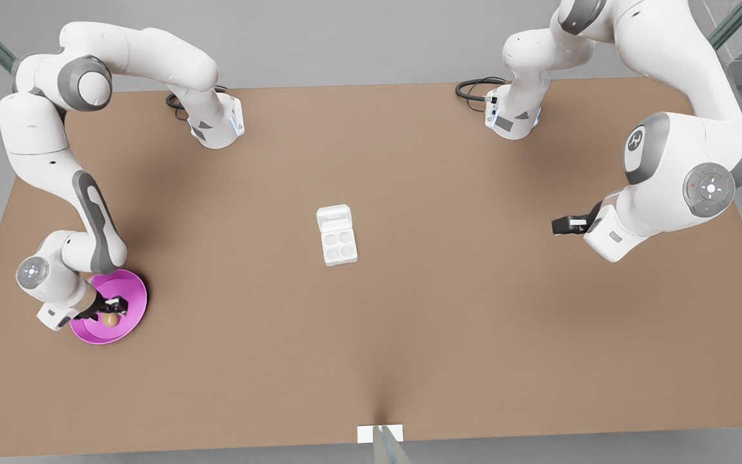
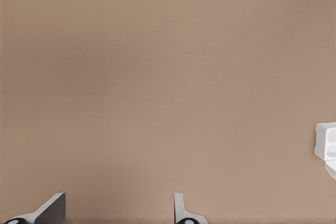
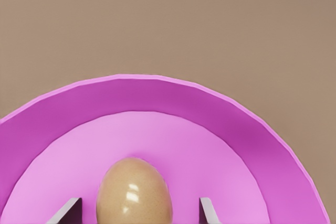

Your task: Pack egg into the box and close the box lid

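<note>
Egg (image 3: 134, 190) lies in pink plate (image 1: 133, 287) at the front view's left, between the spread fingers of right gripper (image 1: 111, 310); jaws wide, nothing held. Judgement: descend centred, close gently across the narrow axis; the glossy, rounded shell may slip. Box (image 1: 339, 245) sits mid-table, well apart, matte white moulding, four round cups bare, box lid (image 1: 333, 217) hinged open. Left gripper (image 1: 561, 224) waits over bare table (image 2: 157, 77), jaws parted, empty.
</note>
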Controlling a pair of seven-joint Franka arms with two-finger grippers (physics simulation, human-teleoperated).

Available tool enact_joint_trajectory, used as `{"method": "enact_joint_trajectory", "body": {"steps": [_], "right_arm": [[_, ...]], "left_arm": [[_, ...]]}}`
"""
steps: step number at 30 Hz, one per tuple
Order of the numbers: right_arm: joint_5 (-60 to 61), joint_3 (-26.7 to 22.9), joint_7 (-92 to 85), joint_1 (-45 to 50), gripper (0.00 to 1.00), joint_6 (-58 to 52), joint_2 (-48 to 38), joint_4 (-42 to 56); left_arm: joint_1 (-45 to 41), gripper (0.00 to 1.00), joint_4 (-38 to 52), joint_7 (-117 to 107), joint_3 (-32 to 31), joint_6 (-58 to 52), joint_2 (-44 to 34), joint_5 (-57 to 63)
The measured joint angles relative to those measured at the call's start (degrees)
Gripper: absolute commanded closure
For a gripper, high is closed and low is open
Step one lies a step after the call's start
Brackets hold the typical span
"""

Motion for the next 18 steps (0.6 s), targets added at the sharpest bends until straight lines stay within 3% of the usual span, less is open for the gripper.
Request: {"method": "enact_joint_trajectory", "body": {"steps": [8,15,18], "right_arm": [[-0.3,0.3,0.4,-0.7,0.14,0.1,0.4,0.4],[0.1,0.4,0.3,-0.4,0.6,0.1,0.3,0.2],[0.8,0.4,-0.3,-0.3,0.67,0.1,0.3,0.2]], "left_arm": [[0.0,0.0,0.0,0.0,0.0,-0.1,-0.1,0.0],[0.0,0.0,0.0,0.0,0.0,-0.1,-0.1,0.0],[0.0,0.0,0.0,0.0,0.0,-0.1,-0.1,0.0]]}}
